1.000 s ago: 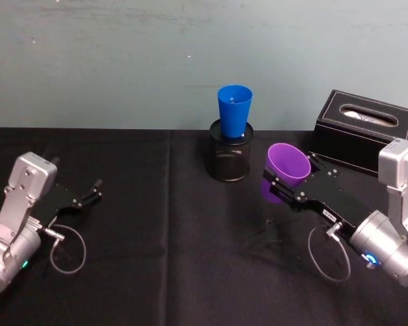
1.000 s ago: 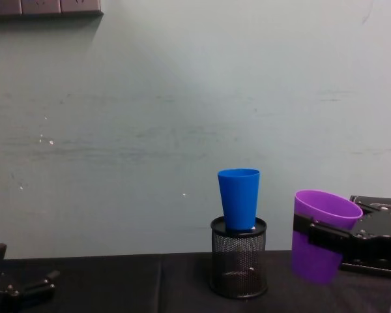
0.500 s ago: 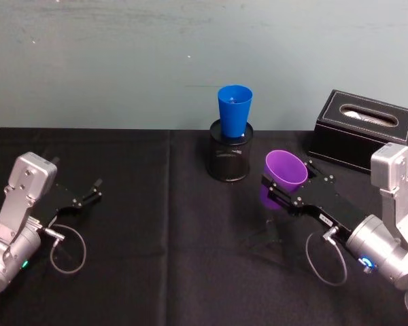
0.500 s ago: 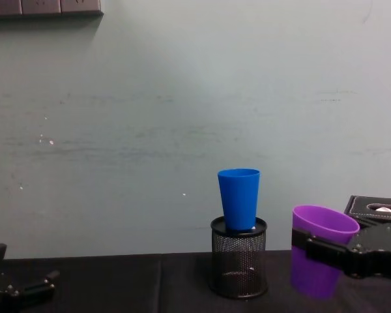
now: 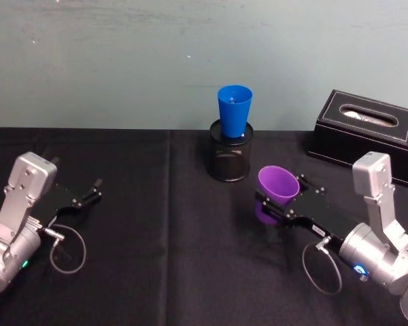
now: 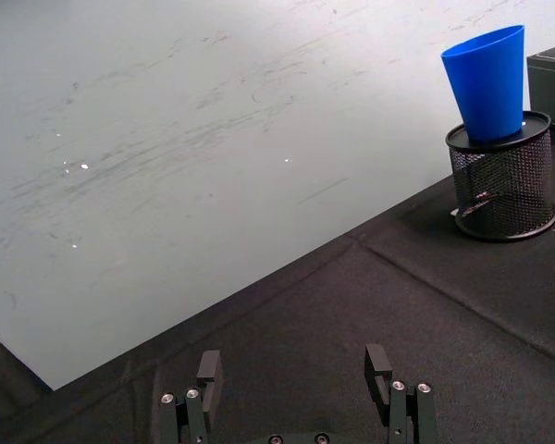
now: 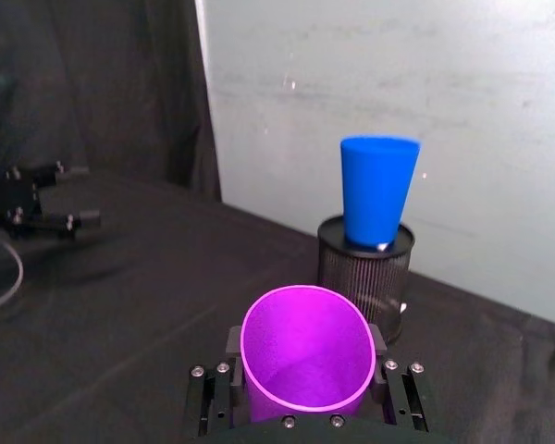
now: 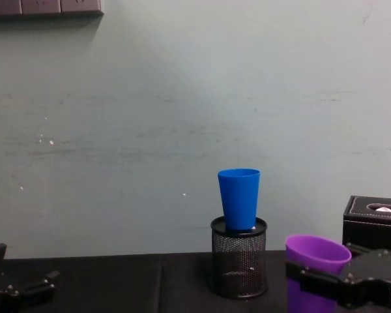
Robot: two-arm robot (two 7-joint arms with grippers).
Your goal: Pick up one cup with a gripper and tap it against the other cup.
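Right end effector [image 7: 305, 413] clamped on purple cup [image 7: 304, 356]; blue cup [image 7: 377, 190] upright on mesh holder [image 7: 363, 277] beyond, apart.

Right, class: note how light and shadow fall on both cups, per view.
Head view: blue cup darker inside. Right wrist view: purple cup, held in the right gripper, has a bright rim. Chest view: wall evenly lit. Left wrist view: idle left gripper open above dark cloth.

Scuffed pale blue-green wall [image 8: 182, 98] behind a black-clothed table [image 5: 156, 238], black tissue box [image 5: 357, 139] at its far right.
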